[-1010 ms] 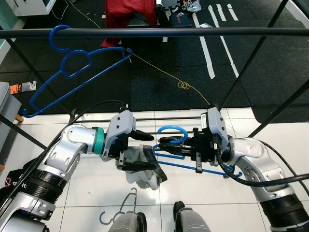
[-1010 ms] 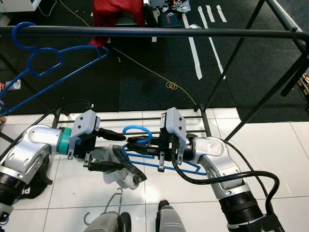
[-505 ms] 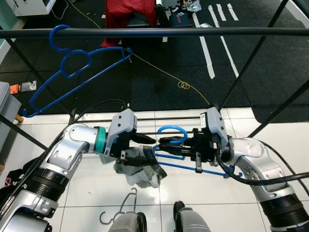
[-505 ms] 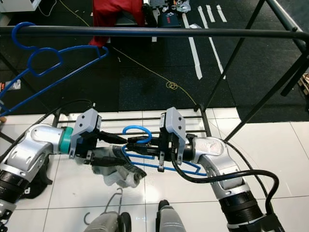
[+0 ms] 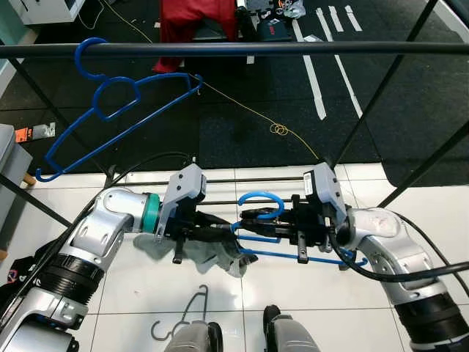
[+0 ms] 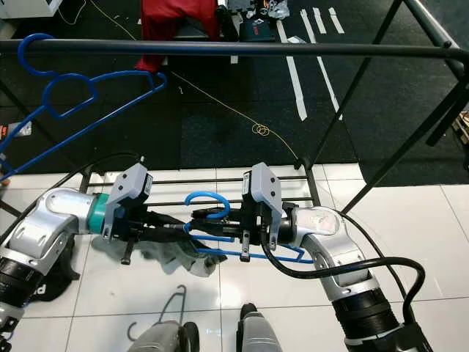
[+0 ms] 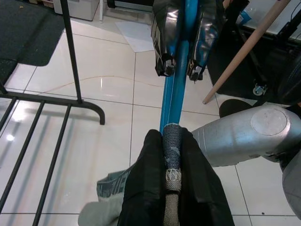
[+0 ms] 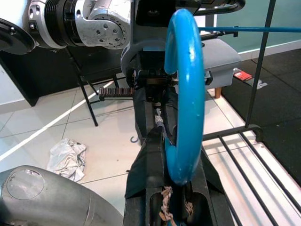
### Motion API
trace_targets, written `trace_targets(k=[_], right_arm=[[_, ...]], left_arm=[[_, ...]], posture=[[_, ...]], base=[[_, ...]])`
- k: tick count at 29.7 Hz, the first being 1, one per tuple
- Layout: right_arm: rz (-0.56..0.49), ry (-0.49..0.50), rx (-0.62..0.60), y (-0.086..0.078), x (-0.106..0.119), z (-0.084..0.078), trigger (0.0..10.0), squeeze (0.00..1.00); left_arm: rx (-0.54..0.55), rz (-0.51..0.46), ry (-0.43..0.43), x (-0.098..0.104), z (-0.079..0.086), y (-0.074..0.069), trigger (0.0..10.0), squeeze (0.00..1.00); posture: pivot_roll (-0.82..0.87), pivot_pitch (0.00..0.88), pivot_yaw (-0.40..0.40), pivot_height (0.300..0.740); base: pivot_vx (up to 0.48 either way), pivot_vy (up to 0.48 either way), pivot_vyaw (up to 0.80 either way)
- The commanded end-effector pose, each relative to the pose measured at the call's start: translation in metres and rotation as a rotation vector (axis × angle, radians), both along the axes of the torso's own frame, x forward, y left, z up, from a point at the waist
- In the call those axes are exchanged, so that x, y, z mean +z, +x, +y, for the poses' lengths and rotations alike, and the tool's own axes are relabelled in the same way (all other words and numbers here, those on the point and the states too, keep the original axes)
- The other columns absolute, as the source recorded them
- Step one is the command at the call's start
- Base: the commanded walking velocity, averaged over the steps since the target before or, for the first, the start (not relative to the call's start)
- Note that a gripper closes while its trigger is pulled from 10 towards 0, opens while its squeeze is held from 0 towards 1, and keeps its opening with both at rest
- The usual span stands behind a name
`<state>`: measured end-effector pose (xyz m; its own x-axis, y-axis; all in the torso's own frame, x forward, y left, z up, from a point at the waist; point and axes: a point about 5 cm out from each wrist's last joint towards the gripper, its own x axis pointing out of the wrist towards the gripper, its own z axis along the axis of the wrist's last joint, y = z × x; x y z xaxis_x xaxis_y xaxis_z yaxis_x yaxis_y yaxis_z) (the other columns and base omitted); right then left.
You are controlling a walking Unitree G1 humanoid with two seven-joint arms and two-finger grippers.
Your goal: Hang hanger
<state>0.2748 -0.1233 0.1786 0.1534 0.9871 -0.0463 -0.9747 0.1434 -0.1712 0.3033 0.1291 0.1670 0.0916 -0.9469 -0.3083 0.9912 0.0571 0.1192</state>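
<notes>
I've got the blue hanger [image 5: 286,246] low over the floor tiles: right gripper [image 5: 253,215] clamped at its hook, left gripper [image 5: 233,232] pinching the garment [image 5: 216,249] onto its shoulder. Light, stiff plastic, floppy cloth.

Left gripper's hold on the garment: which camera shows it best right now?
The left wrist view: the left gripper is shut on a grey garment against the light blue hanger. Both eye views show the gripper side-on with the garment drooping below. The right wrist view is blocked by the hanger's hook.
</notes>
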Motion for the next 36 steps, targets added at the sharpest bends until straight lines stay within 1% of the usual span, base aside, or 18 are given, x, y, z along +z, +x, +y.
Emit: trace_targets(k=[1,8,11,12,13,14,15,16,17,24,26,27,28,29,32,34,36], right_arm=[[-0.007,0.001,0.020,-0.002,0.002,0.003,10.0,0.00],[-0.007,0.003,0.022,-0.002,0.002,0.003,10.0,0.00],[0.000,0.011,0.024,-0.002,0.002,0.002,10.0,0.00],[0.000,0.013,0.024,-0.002,0.002,0.002,10.0,0.25],[0.000,0.013,0.024,-0.002,0.002,0.002,10.0,0.25],[-0.004,0.014,0.020,-0.002,0.002,0.002,10.0,0.62],[-0.004,0.014,0.020,-0.002,0.002,0.002,10.0,0.62],[-0.010,0.015,0.017,-0.002,0.002,0.002,10.0,0.90],[-0.016,0.016,0.013,-0.001,0.002,0.001,10.0,1.00],[-0.043,0.034,-0.002,0.000,0.003,0.000,10.0,1.00],[-0.087,0.040,-0.041,0.003,0.005,0.000,10.0,1.00],[-0.113,0.046,-0.073,0.005,0.006,-0.002,10.0,0.10],[-0.130,0.051,-0.094,0.006,0.007,-0.003,10.0,0.10],[-0.138,0.054,-0.105,0.007,0.007,-0.003,10.0,0.00],[-0.180,0.090,-0.196,0.011,0.010,-0.015,10.0,0.00],[-0.201,0.120,-0.242,0.010,0.012,-0.022,10.0,0.00],[-0.207,0.138,-0.261,0.009,0.014,-0.026,10.0,0.00]], left_arm=[[0.002,0.020,-0.010,-0.002,0.000,-0.001,0.0,0.00],[0.013,0.013,-0.017,-0.001,0.000,0.000,0.0,0.00],[0.030,-0.002,-0.026,0.003,0.001,0.002,0.0,0.00],[0.036,-0.008,-0.028,0.004,0.001,0.003,0.0,0.00],[0.036,-0.008,-0.028,0.004,0.001,0.003,0.0,0.00],[0.044,-0.017,-0.033,0.005,0.001,0.004,0.0,0.00],[0.044,-0.017,-0.033,0.005,0.001,0.004,0.0,0.00],[0.047,-0.023,-0.034,0.006,0.001,0.005,0.0,0.00],[0.047,-0.027,-0.036,0.006,0.001,0.005,0.0,0.00],[0.051,-0.044,-0.038,0.011,0.002,0.005,0.0,0.00],[0.051,-0.049,-0.037,0.012,0.002,0.005,0.0,0.00],[0.047,-0.050,-0.033,0.012,0.002,0.004,0.0,0.00],[0.045,-0.052,-0.030,0.012,0.002,0.003,0.0,0.00],[0.044,-0.052,-0.029,0.012,0.002,0.003,0.0,0.00],[0.041,-0.051,-0.020,0.011,0.003,0.002,0.0,0.00],[0.042,-0.050,-0.015,0.010,0.005,0.002,0.0,0.00],[0.044,-0.050,-0.010,0.010,0.006,0.002,0.0,0.00]], posture=[[-0.05,0.156,0.108,0.740],[-0.05,0.156,0.106,0.740],[-0.05,0.156,0.106,0.740],[-0.05,0.156,0.106,0.740],[-0.05,0.156,0.106,0.740],[-0.05,0.152,0.107,0.740],[-0.05,0.152,0.107,0.740],[-0.05,0.150,0.106,0.740],[-0.05,0.150,0.106,0.740],[-0.05,0.142,0.104,0.740],[-0.05,0.138,0.102,0.740],[-0.05,0.135,0.101,0.740],[-0.05,0.135,0.101,0.740],[-0.05,0.135,0.101,0.740],[-0.06,0.129,0.101,0.740],[-0.06,0.128,0.102,0.740],[-0.06,0.128,0.102,0.740]], base=[[0.000,0.000,0.00],[0.000,0.000,0.00],[0.000,0.000,0.00],[0.000,0.000,0.00],[0.000,0.000,0.00],[0.000,0.000,0.00],[0.000,0.000,0.00],[0.000,0.000,0.00],[0.000,0.000,0.00],[0.000,0.000,0.00],[0.000,0.000,0.00],[0.000,0.000,0.00],[0.000,0.000,0.00],[0.000,0.000,0.00],[0.000,0.000,0.00],[0.000,0.000,0.00],[0.000,0.000,0.00]])
